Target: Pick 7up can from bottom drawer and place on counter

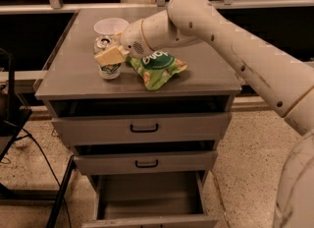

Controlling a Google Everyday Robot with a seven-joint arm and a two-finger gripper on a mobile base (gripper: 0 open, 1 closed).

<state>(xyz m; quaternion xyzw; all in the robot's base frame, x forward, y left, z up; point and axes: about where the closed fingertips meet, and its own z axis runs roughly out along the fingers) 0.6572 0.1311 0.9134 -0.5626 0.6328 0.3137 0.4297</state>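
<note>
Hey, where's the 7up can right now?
In the camera view, the 7up can stands on the left part of the counter, held by the gripper, just in front of the white bowl and left of the green chip bag.

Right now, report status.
Gripper shut on small pale-green aluminium 7up can, upright on flat grey counter, left side. Green chip bag, white bowl close by.
</note>
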